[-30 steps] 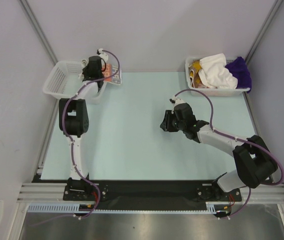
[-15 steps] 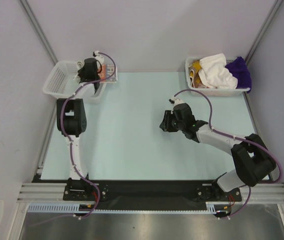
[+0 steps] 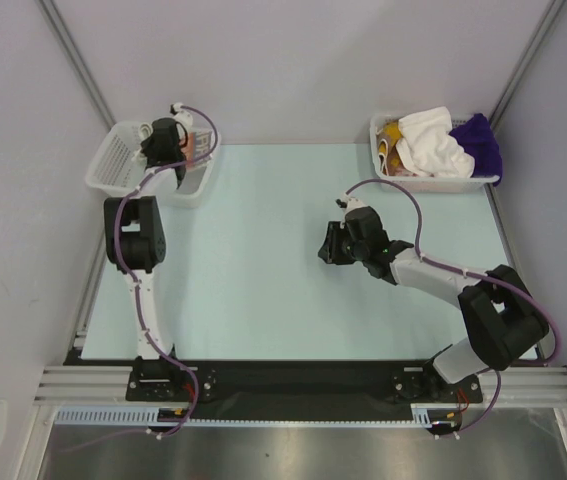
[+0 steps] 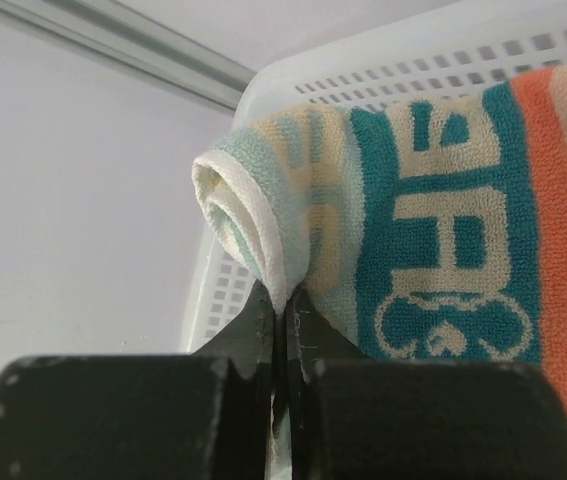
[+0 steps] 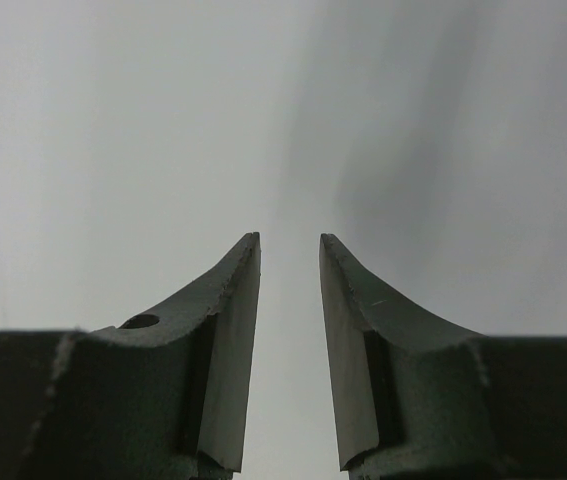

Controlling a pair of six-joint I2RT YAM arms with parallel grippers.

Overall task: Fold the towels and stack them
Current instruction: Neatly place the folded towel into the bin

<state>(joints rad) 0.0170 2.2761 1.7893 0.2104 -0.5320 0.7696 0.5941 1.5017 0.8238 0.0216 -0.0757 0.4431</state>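
My left gripper (image 4: 283,300) is shut on the white-hemmed edge of the orange-teal-white print towel (image 4: 443,210), folded, held over the left white mesh basket (image 4: 213,290). In the top view the left gripper (image 3: 171,140) is at the basket (image 3: 113,160) at the far left, and a bit of the print towel (image 3: 200,147) shows beside it. My right gripper (image 5: 290,250) is open and empty, low over the table (image 3: 253,260) right of centre, where it shows in the top view (image 3: 331,243). A white towel (image 3: 433,140), a purple towel (image 3: 478,140) and a mustard one (image 3: 391,132) lie in the right basket (image 3: 433,182).
Grey walls and metal frame posts stand close behind both baskets. The arm bases and a black rail (image 3: 293,380) run along the near edge.
My left gripper has carried the print towel leftward, from the basket's right edge to over the basket. The right arm has hardly moved.
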